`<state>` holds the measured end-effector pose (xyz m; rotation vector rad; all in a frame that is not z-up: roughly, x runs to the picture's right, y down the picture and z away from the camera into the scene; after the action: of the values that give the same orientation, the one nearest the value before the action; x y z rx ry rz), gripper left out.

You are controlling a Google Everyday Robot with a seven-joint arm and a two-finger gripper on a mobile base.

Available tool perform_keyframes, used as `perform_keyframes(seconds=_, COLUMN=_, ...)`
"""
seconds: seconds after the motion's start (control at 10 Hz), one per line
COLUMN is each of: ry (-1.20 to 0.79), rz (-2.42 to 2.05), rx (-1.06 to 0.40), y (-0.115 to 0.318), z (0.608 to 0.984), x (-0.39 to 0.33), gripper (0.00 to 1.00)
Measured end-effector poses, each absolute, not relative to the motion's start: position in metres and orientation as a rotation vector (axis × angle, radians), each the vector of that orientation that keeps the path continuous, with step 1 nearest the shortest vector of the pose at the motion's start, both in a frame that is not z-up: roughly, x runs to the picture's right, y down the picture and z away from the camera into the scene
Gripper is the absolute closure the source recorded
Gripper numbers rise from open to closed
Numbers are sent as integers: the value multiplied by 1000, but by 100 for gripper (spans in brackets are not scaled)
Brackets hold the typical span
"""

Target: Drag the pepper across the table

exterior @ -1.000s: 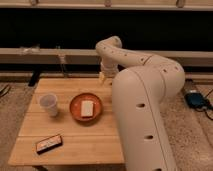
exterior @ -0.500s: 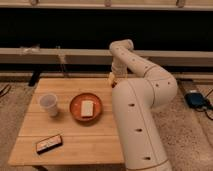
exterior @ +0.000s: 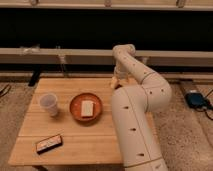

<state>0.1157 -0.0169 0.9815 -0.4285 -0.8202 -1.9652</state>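
The gripper (exterior: 115, 83) hangs low over the bench (exterior: 85, 142), beyond and to the right of the orange plate (exterior: 74, 107). Its grasp cannot be told. The pepper is partly in view at the gripper's fingertips.

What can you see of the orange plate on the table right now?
The orange plate is round and shallow with a raised rim, and looks like plastic or glazed ceramic. It lies flat near the middle of the wooden table, with one pale square slice at its centre. A clear cup stands apart from it, on its left in the picture. The gripper is at the table's far edge, beyond the plate and to its right, not touching it.
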Motion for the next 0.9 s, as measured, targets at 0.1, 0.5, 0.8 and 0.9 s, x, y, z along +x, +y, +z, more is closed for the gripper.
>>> perform_keyframes(seconds=0.1, ry=-825, rz=-1946, rx=-442, y=-10, z=984, x=123, gripper=20)
perform_keyframes(seconds=0.5, ry=-830, rz=-1905, rx=-476, y=13, z=990, x=135, gripper=20)
perform_keyframes(seconds=0.8, ry=-826, rz=-1899, rx=-481, y=19, z=993, x=137, gripper=22)
perform_keyframes(seconds=0.9, ry=-825, rz=-1900, rx=-480, y=19, z=995, x=136, gripper=29)
